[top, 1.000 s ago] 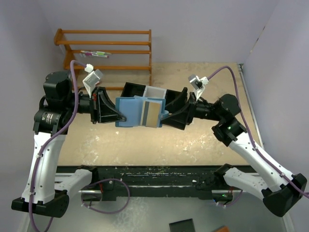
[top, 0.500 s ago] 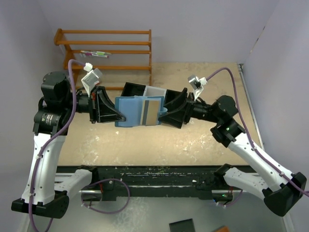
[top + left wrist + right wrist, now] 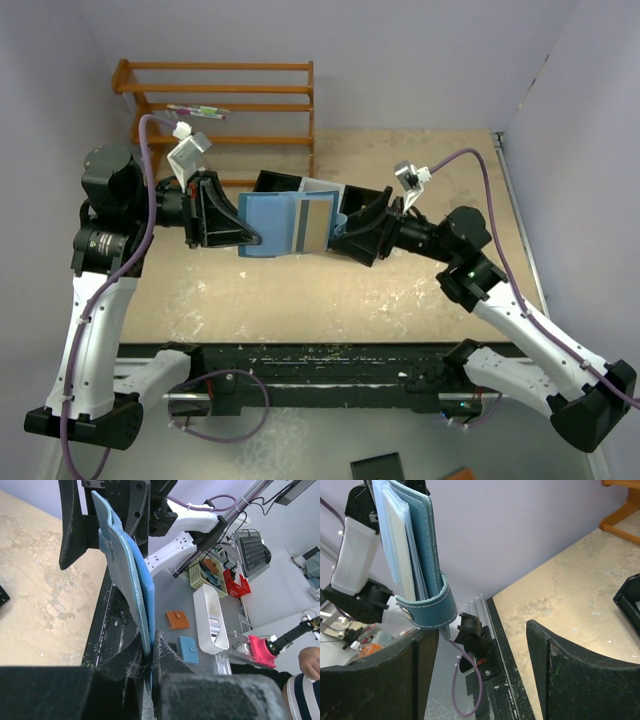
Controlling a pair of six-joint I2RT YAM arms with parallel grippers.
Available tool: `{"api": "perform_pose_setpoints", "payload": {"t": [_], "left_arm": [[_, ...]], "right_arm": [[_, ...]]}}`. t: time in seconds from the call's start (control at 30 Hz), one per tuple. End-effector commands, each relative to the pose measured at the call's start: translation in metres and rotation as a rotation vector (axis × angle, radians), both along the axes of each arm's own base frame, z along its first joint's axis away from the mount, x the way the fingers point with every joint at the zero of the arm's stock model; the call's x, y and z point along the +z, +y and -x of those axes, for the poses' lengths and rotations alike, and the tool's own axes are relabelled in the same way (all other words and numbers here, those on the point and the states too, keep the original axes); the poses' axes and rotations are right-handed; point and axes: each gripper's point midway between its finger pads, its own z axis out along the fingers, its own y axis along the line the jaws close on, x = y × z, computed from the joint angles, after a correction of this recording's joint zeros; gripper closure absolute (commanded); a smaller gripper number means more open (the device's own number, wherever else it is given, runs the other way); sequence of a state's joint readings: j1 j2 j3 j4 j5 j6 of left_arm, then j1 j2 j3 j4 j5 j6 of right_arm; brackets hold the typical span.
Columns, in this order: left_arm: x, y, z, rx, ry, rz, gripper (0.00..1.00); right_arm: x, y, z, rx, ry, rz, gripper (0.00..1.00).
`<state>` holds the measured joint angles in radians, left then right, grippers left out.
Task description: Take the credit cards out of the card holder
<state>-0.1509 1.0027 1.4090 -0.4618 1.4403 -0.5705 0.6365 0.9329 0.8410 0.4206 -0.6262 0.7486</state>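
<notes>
The blue card holder (image 3: pixel 268 224) hangs open in the air over the table, held upright between the two arms. My left gripper (image 3: pixel 250 240) is shut on its left edge; in the left wrist view the fingertips (image 3: pixel 159 652) pinch the blue cover (image 3: pixel 127 565). A tan-grey credit card (image 3: pixel 314 224) shows in the holder's right half. My right gripper (image 3: pixel 341 230) stands open at the holder's right edge. In the right wrist view the holder's snap strap (image 3: pixel 427 611) sits just above the left finger (image 3: pixel 395 675), with pale pockets (image 3: pixel 395 535) showing, and nothing lies between the jaws.
A black-and-white compartment tray (image 3: pixel 272 184) lies on the table behind the holder. A wooden rack (image 3: pixel 225 105) stands at the back left. Off the table's near edge sit an orange wallet (image 3: pixel 177 620), a blue wallet (image 3: pixel 189 649) and a white bin (image 3: pixel 212 615).
The holder has shifted slightly toward the back and tilted, so the card looks greyer. The right arm has swung lower and its gripper has moved in at the holder's right edge.
</notes>
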Motion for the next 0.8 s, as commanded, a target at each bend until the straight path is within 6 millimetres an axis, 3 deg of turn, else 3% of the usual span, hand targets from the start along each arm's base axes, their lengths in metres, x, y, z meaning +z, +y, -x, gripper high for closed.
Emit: {"api": "perform_pose_setpoints", "payload": {"t": [0.0,0.23,0.53,0.77], "left_arm": [[0.007,0.001,0.007,-0.039,-0.032,0.01,1.0],[0.015,0.003,0.019,-0.069,-0.054,0.019,1.0],[0.018,0.006,0.035,-0.111,-0.078,0.017,1.0],[0.02,0.006,0.034,-0.1,-0.085,0.02,1.0]], "right_arm": [[0.032,-0.002,0.003,-0.023,-0.081,-0.073,0.27],[0.035,0.005,0.002,-0.025,-0.076,-0.089,0.27],[0.045,0.0,0.009,-0.032,-0.083,-0.15,0.26],[0.051,0.002,0.014,-0.023,-0.088,-0.163,0.26]]}}
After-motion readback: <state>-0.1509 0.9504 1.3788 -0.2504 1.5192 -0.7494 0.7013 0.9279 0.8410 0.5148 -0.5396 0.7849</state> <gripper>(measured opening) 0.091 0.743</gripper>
